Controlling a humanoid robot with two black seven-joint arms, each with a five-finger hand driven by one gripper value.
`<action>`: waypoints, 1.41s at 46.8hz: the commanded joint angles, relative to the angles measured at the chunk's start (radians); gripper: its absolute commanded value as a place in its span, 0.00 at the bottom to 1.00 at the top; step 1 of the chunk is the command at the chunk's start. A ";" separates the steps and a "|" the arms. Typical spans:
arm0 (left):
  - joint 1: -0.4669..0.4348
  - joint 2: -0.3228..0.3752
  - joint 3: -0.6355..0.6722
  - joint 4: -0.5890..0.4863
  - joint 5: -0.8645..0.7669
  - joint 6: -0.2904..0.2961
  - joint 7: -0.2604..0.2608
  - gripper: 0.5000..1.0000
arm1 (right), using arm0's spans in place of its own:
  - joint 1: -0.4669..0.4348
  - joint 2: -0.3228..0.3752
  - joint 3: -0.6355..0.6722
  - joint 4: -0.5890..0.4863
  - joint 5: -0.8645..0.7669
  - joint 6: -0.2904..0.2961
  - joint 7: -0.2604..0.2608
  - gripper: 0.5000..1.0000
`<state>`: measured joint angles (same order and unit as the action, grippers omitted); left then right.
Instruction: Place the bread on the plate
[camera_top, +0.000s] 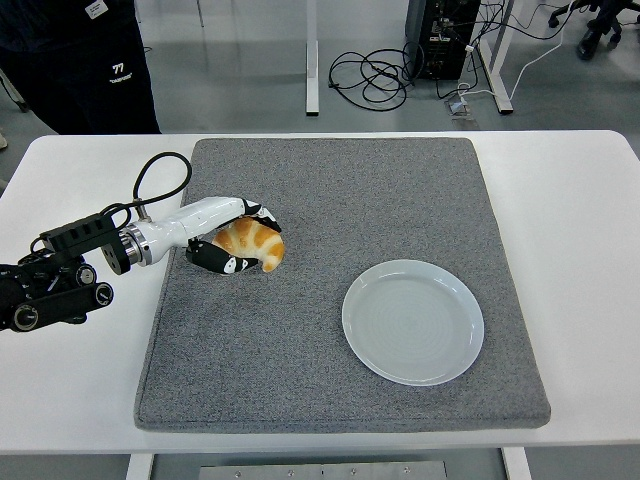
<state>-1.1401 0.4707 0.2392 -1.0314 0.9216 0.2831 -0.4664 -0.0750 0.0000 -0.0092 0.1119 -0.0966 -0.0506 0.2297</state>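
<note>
Gripping the bread (256, 245) at centre left of the frame, the left hand (228, 238) is closed around it over the grey mat (350, 200). If gripped loosely, it could be dropped short of the plate (413, 321), lower right.

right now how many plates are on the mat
1. The plate lies on the mat's right half, empty, apart from the bread in the left hand.

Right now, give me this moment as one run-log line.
left hand: shut on croissant | croissant: over grey mat, left of plate | plate: empty | right hand: not in view
</note>
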 joint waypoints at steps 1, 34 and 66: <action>-0.004 -0.001 0.002 -0.001 -0.012 -0.009 -0.001 0.00 | 0.000 0.000 0.000 0.000 0.000 0.000 -0.001 1.00; -0.383 -0.277 0.012 0.027 -0.142 -0.154 0.075 0.00 | -0.005 0.000 0.002 0.000 0.000 0.000 -0.001 1.00; -0.421 -0.409 0.054 0.011 -0.138 -0.183 0.117 0.00 | -0.005 0.000 0.000 0.000 0.000 0.000 -0.001 1.00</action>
<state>-1.5678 0.0841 0.2921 -1.0205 0.7850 0.0989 -0.3512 -0.0797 0.0000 -0.0091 0.1120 -0.0966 -0.0507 0.2289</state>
